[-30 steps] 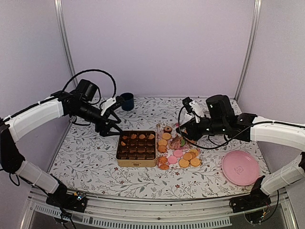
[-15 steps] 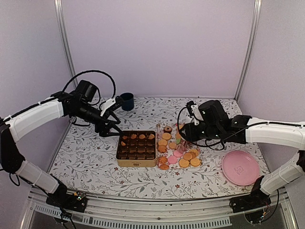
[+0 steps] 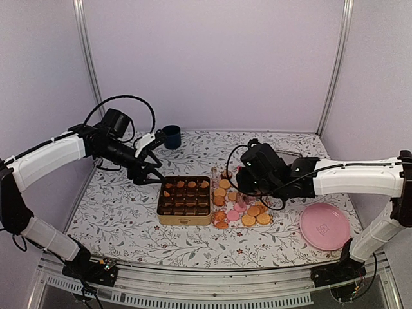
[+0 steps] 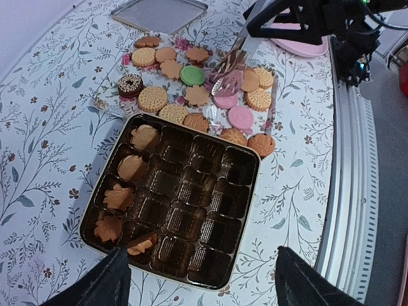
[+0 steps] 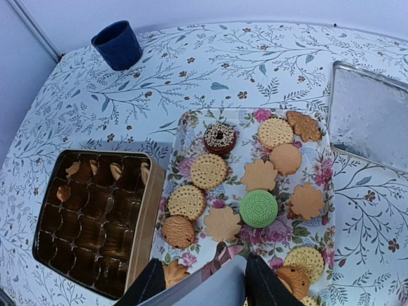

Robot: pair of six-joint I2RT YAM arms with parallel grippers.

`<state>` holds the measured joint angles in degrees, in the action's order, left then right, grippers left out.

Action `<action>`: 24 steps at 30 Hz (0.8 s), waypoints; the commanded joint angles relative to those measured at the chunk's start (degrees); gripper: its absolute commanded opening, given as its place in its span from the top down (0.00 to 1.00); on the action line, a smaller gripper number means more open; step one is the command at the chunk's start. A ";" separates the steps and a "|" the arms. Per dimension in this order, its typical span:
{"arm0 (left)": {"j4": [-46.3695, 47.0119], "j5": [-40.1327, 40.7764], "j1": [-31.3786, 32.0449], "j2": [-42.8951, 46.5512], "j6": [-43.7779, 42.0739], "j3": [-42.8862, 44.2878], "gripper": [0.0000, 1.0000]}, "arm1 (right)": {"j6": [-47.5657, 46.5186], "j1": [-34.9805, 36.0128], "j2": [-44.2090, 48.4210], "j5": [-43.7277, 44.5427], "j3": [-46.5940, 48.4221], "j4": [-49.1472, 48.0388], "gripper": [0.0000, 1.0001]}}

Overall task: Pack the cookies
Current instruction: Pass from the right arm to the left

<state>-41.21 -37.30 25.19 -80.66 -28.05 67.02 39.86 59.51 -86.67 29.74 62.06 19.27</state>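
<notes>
Several cookies (image 3: 243, 207) lie on a floral tray (image 5: 189, 125): golden rounds and flower shapes, a green one (image 5: 258, 208), a dark sprinkled ring (image 5: 220, 138), and pink ones (image 4: 240, 116). A gold tin (image 3: 185, 221) with a brown compartment insert stands left of the tray, with several cookies (image 4: 132, 167) in one edge row. My right gripper (image 5: 205, 274) hovers over the tray's near part, shut on a flat silvery tool (image 5: 224, 254) whose pink-reflecting tip (image 4: 228, 62) points at the cookies. My left gripper (image 4: 204, 287) hangs open above the tin's left side, holding nothing.
A pink plate (image 3: 324, 226) sits at the front right. A dark blue cup (image 3: 171, 136) stands at the back, left of centre. A silvery tin lid (image 5: 370, 115) lies beyond the tray. The floral tablecloth ends at side walls and a front rail.
My right arm has swung left and lowered, bringing the tool over the cookie tray. The left arm has not moved.
</notes>
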 commanded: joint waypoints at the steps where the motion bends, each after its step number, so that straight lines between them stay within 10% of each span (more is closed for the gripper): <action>1: 0.61 -0.85 -0.84 1.38 -1.11 -0.93 0.22 | 7.56 2.04 -2.72 7.58 3.40 0.56 0.57; 24: 1.06 -1.94 -1.72 1.79 -2.01 -2.20 0.23 | 19.81 6.88 -9.57 19.46 11.77 14.22 0.48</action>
<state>-41.10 -38.13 24.21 -80.09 -29.34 65.49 58.13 65.80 -96.38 46.22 72.51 30.70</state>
